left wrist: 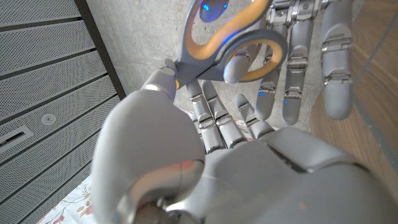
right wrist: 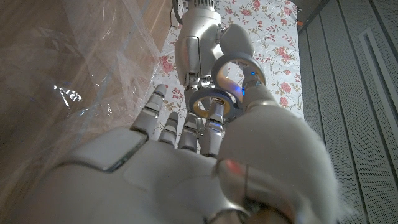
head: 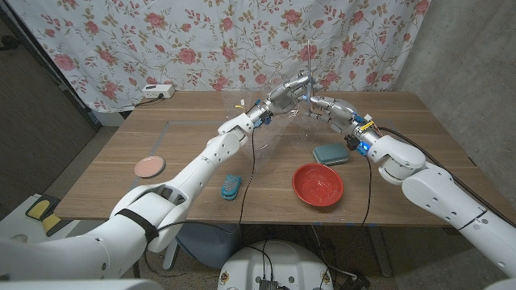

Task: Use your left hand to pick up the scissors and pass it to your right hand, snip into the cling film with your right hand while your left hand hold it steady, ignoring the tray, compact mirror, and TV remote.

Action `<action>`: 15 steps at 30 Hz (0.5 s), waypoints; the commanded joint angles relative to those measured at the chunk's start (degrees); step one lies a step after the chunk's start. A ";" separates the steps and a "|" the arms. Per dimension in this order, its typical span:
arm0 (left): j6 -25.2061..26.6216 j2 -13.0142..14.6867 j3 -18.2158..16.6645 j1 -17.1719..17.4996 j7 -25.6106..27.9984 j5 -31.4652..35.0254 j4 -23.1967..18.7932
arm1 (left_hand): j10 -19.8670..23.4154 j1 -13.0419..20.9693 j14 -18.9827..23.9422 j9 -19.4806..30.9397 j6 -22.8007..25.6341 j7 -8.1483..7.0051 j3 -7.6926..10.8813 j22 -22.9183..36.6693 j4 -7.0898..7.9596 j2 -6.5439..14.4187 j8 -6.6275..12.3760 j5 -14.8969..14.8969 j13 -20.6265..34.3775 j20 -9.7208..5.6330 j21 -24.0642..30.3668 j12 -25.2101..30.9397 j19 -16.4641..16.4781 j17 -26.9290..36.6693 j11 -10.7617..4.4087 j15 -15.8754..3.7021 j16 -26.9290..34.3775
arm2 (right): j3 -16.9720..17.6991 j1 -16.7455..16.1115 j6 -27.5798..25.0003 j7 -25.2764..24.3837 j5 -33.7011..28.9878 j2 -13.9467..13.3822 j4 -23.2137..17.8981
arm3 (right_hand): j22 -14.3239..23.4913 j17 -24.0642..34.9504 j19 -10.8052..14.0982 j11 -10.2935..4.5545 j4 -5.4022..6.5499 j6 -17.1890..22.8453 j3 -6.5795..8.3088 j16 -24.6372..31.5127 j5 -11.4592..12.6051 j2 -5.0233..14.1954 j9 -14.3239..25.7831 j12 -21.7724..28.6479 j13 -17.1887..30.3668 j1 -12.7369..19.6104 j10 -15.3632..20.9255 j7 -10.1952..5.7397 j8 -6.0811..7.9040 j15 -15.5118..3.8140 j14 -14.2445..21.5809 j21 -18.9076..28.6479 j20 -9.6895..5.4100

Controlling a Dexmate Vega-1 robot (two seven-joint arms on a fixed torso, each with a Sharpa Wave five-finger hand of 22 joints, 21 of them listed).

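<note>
Here scissors (left wrist: 231,38) between left robot hand (head: 288,93), right robot hand (head: 326,105).

The head view looks down over the table (head: 121,153); both close wrist views share the scissors (left wrist: 230,40).

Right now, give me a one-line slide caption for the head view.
Left hand and right hand meet at the scissors above the cling film, mid-handover.
</note>
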 commanded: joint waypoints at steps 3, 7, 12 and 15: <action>-1.51 0.17 0.54 0.59 1.53 0.89 -1.01 | 5.98 0.17 -1.21 0.10 0.07 -0.39 -0.01 -0.01 0.09 0.41 0.10 0.27 -0.01 0.08 0.33 0.00 -0.16 0.33 -5.55 -1.80 0.19 | -0.55 0.95 -1.81 -0.66 -0.07 -0.36 -0.07 | -0.01 0.20 0.18 0.98 0.30 0.69 -0.85 0.47 -0.04 -1.17 0.14 -0.02 0.09 -0.28 0.96 0.75 -0.06 0.97 0.46 -0.25 0.56; -1.89 0.02 0.52 0.67 1.59 0.84 -0.83 | 5.92 0.20 -1.35 0.10 0.15 -0.36 0.00 0.00 0.12 0.49 0.11 0.26 0.04 0.12 0.36 -0.01 -0.16 0.43 -5.55 -1.78 0.18 | -0.83 1.26 -2.02 -0.76 -0.11 -0.15 0.01 | -0.01 0.18 0.52 0.69 0.19 1.79 -1.23 0.62 0.13 -1.72 0.16 0.21 0.10 -0.17 2.00 0.56 0.15 0.90 1.11 -0.21 0.49; -2.50 -0.01 0.49 0.85 1.84 0.98 -0.98 | 5.81 0.22 -1.33 0.11 0.30 -0.56 -0.07 -0.01 0.09 0.40 0.15 0.23 0.02 0.07 0.40 -0.09 -0.15 0.56 -5.56 -1.85 0.27 | -1.11 1.65 -2.69 -0.69 0.45 0.04 0.06 | 0.00 0.19 1.02 0.68 0.16 2.91 -1.52 0.78 0.31 -2.00 0.19 0.45 0.11 0.04 3.13 0.73 0.35 0.57 1.76 -0.14 0.51; -2.99 0.13 0.47 1.11 2.18 1.18 -1.42 | 5.84 0.21 -1.34 0.11 0.35 -0.59 -0.10 -0.01 0.11 0.41 0.14 0.22 0.07 0.06 0.41 -0.06 -0.17 0.64 -5.56 -1.82 0.31 | -1.24 1.87 -2.93 0.17 1.06 -0.04 0.26 | 0.00 0.21 1.00 0.62 0.19 3.55 -1.63 0.77 0.38 -2.04 0.21 0.41 0.12 0.13 3.36 0.80 0.48 0.55 1.86 -0.21 0.44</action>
